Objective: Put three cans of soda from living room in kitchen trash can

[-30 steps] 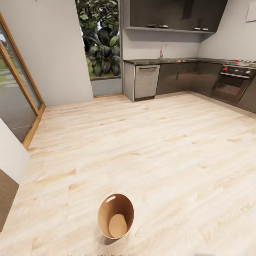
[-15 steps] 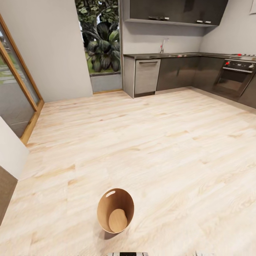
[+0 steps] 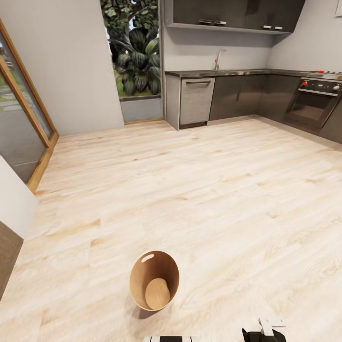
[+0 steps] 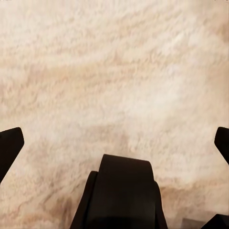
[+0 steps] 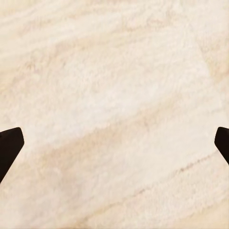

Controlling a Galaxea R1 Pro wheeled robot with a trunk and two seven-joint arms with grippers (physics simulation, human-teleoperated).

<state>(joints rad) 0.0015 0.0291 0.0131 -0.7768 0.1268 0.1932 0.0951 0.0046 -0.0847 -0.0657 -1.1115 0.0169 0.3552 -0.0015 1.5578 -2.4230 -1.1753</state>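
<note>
Pale wood floor [image 3: 199, 190] runs across the whole room, bounded at far left by a glazed door [image 3: 19, 123] and a grey wall, with an opening onto garden plants [image 3: 135, 52] beside it. Nearer the middle, the tash can [image 3: 154, 280] stands alone on the boards close before the robot, its wide mouth up and its brown inside holding no can, so it is ready to take drops from above. The left hand [image 4: 114, 143] and the right hand [image 5: 114, 143] both hang over bare boards with fingers spread wide apart, gripping nothing. Further right, the dark kitchen cabinets [image 3: 237, 99], sink tap [image 3: 218, 59] and oven [image 3: 313, 104] line the far wall, well apart from the bin; nothing blocks the way.
</note>
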